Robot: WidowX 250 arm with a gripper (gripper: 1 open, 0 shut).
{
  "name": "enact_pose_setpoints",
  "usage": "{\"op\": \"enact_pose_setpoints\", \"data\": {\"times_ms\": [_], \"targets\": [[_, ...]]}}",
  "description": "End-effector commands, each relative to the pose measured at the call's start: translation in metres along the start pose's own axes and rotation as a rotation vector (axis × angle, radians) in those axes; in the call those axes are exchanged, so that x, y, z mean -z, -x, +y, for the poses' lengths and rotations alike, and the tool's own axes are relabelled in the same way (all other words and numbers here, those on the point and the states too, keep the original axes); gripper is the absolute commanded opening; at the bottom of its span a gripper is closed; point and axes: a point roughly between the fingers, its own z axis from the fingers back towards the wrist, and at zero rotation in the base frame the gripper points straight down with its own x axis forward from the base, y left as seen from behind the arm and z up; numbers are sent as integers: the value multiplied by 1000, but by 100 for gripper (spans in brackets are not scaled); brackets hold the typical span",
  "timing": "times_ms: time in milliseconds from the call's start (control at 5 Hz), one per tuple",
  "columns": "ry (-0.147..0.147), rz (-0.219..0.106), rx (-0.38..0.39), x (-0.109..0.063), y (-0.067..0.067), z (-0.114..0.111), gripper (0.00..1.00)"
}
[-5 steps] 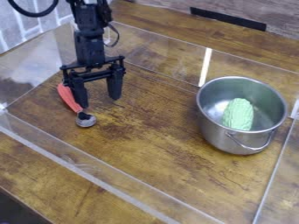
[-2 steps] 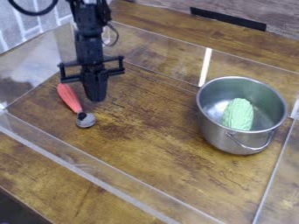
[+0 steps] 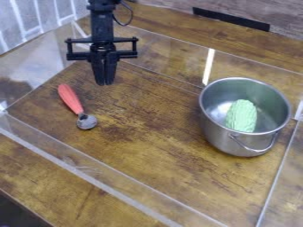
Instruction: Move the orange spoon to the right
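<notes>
- Plainly, the gripper [image 3: 104, 78] hangs above the wooden table [image 3: 154, 151] with its two dark fingers [image 3: 99, 69] drawn almost together and nothing between them; it carries no load.
- The orange spoon [image 3: 73, 103] lies flat on the table, down and to the left of the gripper and clear of it, with the orange handle pointing up-left and the small silver bowl at the lower right end.
- The main risk is that the task stalls: the spoon is not held, so any travel to the right from this pose would move an empty gripper and leave the spoon where it is.
- A fresh descent with the jaws this narrow would probably press on top of the handle rather than straddle it, which could skid the spoon across the wood or tip its bowl up.
- The handle lies slantwise, so jaws not turned across it could pinch one edge only, and the spoon might swivel or drop partway.
- To the right stands the steel pot [image 3: 279, 133] with a green ribbed object [image 3: 243, 115] inside; a low carry could knock the pot's rim, or the spoon could end up in the pot.
- The clear walls [image 3: 71, 168] around the work area are hard to see and could be struck.
</notes>
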Motion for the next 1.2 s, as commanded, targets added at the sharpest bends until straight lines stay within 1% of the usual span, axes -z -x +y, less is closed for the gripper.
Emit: {"op": "enact_pose_setpoints", "data": {"times_ms": [0,400,600,800,1000], "targets": [[65,-82,-23,-22,7,7,100],[93,-69,-60,6,1,11,100],[98,-62,-65,14,-2,12,0],[100,-61,-58,15,-3,11,0],[77,-78,62,-8,4,7,0]]}}
